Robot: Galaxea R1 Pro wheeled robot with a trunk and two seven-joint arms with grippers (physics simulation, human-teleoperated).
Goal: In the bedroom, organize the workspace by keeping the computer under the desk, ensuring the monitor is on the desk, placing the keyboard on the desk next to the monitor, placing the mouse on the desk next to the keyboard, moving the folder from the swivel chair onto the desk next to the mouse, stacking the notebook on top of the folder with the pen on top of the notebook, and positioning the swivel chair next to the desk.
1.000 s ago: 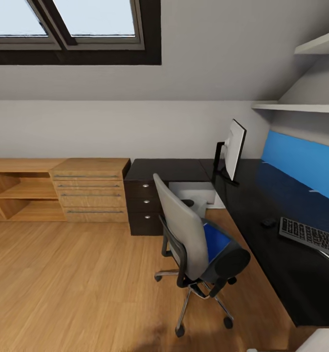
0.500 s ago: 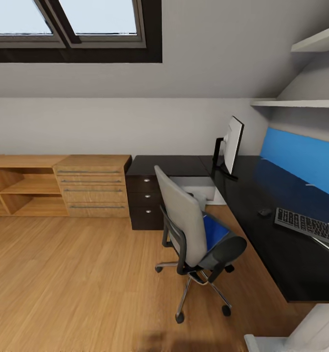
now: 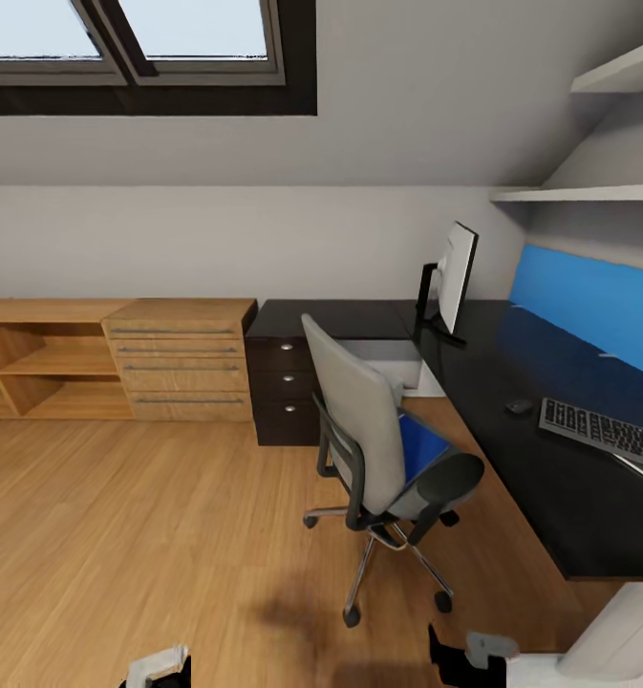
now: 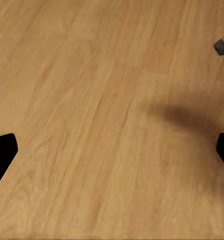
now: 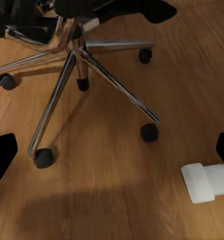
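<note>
Head view, L to R: low wooden shelf unit [image 3: 44, 368] along the far wall, w/ a light wooden drawer chest [image 3: 180, 363] butted against its right end. Next, black three-drawer unit [image 3: 283, 392] under the far left end of the desk [image 3: 550, 497]. Swivel chair [image 3: 378, 459] stands on the wood floor [image 3: 120, 535] just in front of the desk, back toward camera, seat turned to the desk; blue folder [image 3: 421, 447] lies on the seat. Monitor [image 3: 453, 282] upright on the desktop at the corner, seen edge-on. Further R on the desk: mouse [image 3: 519, 406], then keyboard [image 3: 603, 435] just beside it, not touching. Blue back panel [image 3: 589, 311] behind them, white shelves [image 3: 579, 194] above.

Left gripper [image 4: 112, 152]: tips far apart at frame edges, nothing between, plain floor below; a chair caster [image 4: 222, 44] at the edge. Right gripper [image 5: 112, 152]: tips wide apart too, holding nothing, over the floor near the chair's five-star base [image 5: 74, 75] & casters; a white block [image 5: 207, 182] lies on the floor nearby.
</note>
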